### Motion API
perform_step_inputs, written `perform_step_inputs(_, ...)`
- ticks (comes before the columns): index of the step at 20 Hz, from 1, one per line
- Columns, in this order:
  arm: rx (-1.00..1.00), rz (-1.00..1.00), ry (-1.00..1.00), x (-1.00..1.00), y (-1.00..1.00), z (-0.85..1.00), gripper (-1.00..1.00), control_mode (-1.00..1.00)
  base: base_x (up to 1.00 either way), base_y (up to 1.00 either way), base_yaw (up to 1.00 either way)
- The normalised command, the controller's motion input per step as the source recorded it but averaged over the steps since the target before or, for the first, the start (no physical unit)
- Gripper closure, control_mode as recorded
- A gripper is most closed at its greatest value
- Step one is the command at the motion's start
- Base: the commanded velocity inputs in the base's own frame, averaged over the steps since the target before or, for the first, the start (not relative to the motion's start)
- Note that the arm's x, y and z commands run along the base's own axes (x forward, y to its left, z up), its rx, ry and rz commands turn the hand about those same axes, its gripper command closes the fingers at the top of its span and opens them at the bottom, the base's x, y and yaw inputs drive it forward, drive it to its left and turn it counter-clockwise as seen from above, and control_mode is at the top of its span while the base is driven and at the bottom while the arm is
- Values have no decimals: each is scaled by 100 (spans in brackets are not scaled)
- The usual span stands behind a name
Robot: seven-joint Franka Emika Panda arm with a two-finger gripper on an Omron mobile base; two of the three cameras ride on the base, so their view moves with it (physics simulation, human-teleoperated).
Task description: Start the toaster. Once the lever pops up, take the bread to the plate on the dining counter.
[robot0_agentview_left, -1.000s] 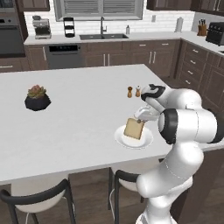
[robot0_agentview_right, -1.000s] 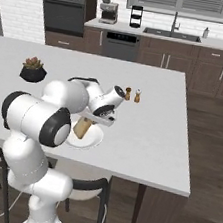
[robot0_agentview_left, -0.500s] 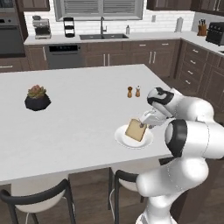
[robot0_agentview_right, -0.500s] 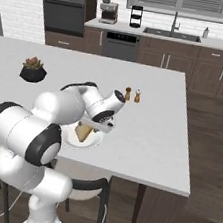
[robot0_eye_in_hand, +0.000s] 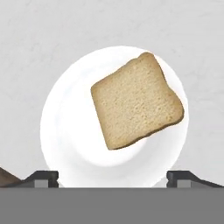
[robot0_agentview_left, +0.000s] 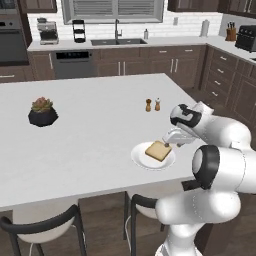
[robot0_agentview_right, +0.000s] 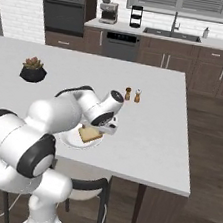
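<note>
Bread (robot0_agentview_left: 158, 150): flat on plate (robot0_agentview_left: 139, 157), near counter (robot0_agentview_left: 90, 130) front edge, twd its right corner
Gripper (robot0_agentview_left: 171, 140): jaws wide, holding nothing, just above bread's far side
Progress: looks abt done, toast delivered; only arm pull-back left, I'd say
Others: salt & pepper (robot0_agentview_left: 152, 105), plant pot (robot0_agentview_left: 42, 112)
Writing: none readable

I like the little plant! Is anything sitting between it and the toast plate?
No. In the left base view, only bare dining counter stretches between the potted plant and the plate.

no readable text, labels, brands, numbers or signs anywhere
</note>
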Motion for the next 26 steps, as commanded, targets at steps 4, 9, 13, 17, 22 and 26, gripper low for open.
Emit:
perform_step_inputs(4, -12, -18, 0, -58, -13, 31, -100, -100, 0, 0, 0)
perform_step_inputs(9, -11, -41, 0, -100, 0, 43, -100, -100, 0, 0, 0)
perform_step_inputs(13, -2, -41, -8, -100, 0, 39, -100, -100, 0, 0, 0)
perform_step_inputs(17, -7, -25, -24, -100, 1, 37, -100, -100, 0, 0, 0)
perform_step_inputs(22, -6, -3, -34, -100, 4, 64, -100, -100, 0, 0, 0)
perform_step_inputs(26, -16, 2, -27, -100, 33, 47, -100, -100, 0, 0, 0)
